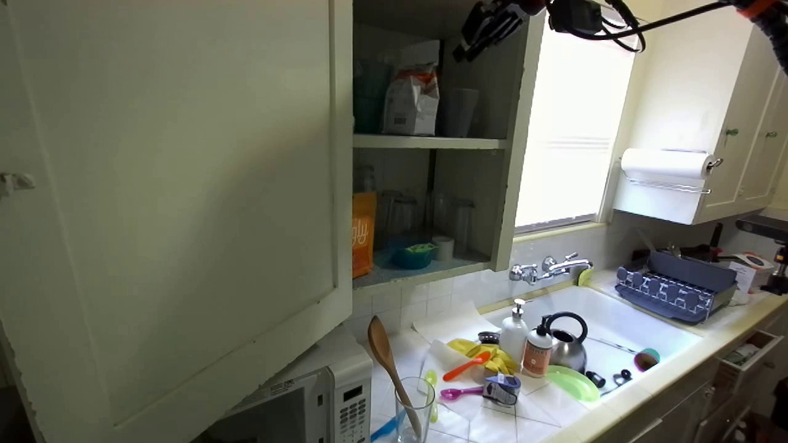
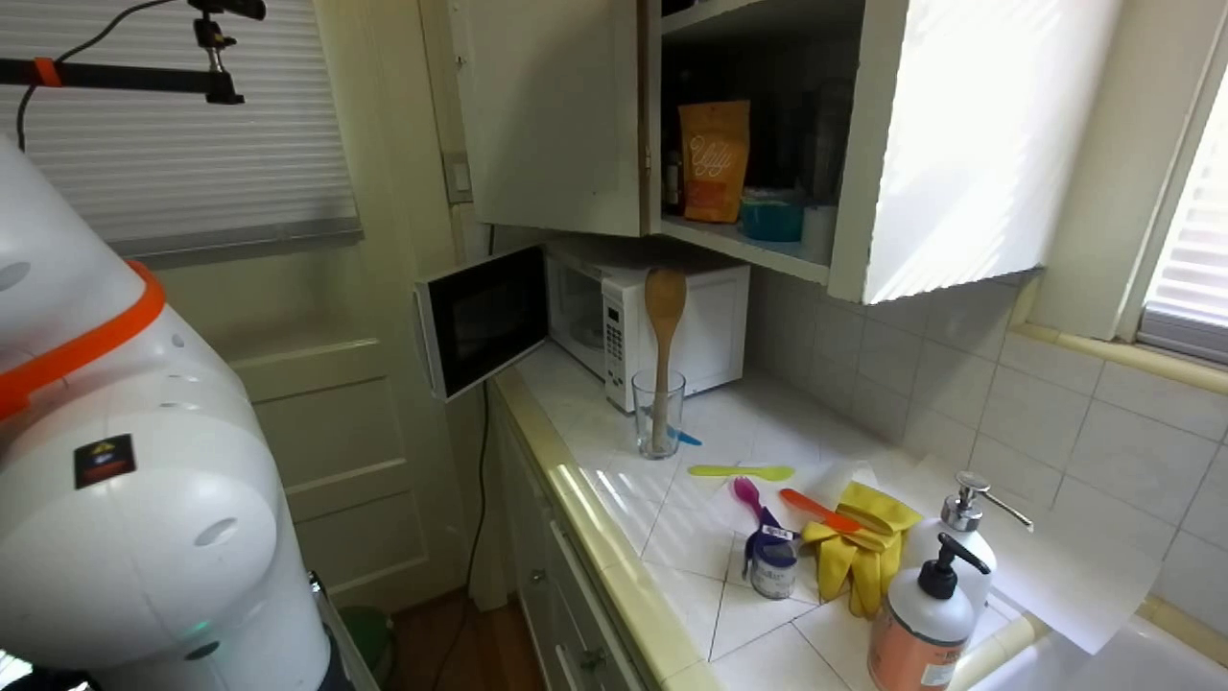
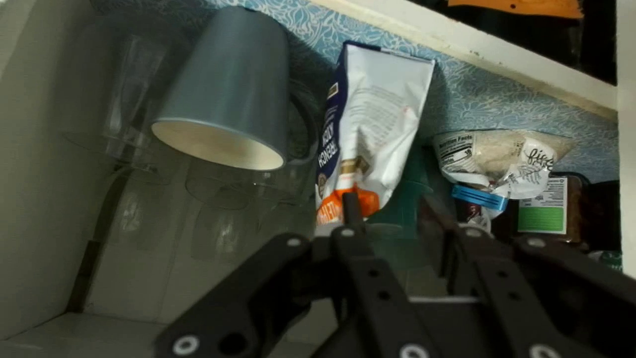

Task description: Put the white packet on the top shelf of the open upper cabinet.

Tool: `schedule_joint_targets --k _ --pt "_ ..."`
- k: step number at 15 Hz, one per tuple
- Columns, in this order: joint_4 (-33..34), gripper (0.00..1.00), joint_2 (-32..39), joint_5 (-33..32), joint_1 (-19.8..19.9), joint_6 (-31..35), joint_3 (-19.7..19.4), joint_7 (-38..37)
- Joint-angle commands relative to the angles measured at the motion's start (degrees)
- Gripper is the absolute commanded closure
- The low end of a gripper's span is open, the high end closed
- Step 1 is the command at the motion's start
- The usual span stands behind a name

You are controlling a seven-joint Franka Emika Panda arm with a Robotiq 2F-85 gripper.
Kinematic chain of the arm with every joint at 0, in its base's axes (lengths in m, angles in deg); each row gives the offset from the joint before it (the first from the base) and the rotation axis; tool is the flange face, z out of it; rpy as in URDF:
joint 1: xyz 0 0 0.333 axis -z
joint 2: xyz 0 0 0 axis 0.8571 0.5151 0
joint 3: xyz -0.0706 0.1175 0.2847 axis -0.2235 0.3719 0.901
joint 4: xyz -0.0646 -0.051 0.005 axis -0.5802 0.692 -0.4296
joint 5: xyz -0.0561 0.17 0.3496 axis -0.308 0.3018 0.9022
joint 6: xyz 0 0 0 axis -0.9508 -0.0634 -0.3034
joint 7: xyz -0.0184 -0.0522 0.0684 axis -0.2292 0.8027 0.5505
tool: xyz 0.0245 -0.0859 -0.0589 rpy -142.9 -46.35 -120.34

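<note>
The white packet (image 1: 414, 101) with a red-orange patch stands upright on the top shelf (image 1: 431, 143) of the open upper cabinet (image 1: 516, 160). In the wrist view the packet (image 3: 380, 104) stands on the blue-patterned liner, beside an upright grey mug. My gripper (image 1: 466, 54) is up and to the right of the packet, apart from it in that exterior view. In the wrist view the gripper (image 3: 390, 204) is open with nothing between its fingers; one fingertip overlaps the packet's orange top. In an exterior view the shelf's edge (image 2: 715, 14) shows, but packet and gripper are out of view.
The cabinet door (image 1: 184, 184) stands wide open. On the packet's shelf are the grey mug (image 3: 228, 89), clear glasses (image 3: 124, 99), a green cup (image 3: 412, 209) and a clipped bag (image 3: 497, 154). Below, the lower shelf holds an orange pouch (image 2: 715, 158) and a teal bowl (image 2: 772, 216).
</note>
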Motion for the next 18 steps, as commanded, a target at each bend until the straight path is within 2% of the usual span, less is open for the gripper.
schedule_joint_targets --k 1,4,6,10,13,15,18 --pt "2.6 0.32 1.1 -1.4 -0.7 -2.0 -0.1 -1.2" --pt "2.8 0.11 1.0 -1.4 -0.8 -2.5 -0.1 -1.2" --pt "3.1 0.00 0.2 -0.3 -1.4 -6.4 0.3 -1.1" --pt "2.5 0.00 -3.0 0.6 -3.7 -13.6 1.8 -0.7" --pt "2.8 0.00 -5.6 0.8 -4.4 -22.9 3.3 -3.3" --pt "2.2 0.00 -7.2 2.8 -5.3 -26.4 2.8 -4.2" --pt "-1.2 0.00 -9.4 7.3 -6.1 -27.7 0.7 -5.9"
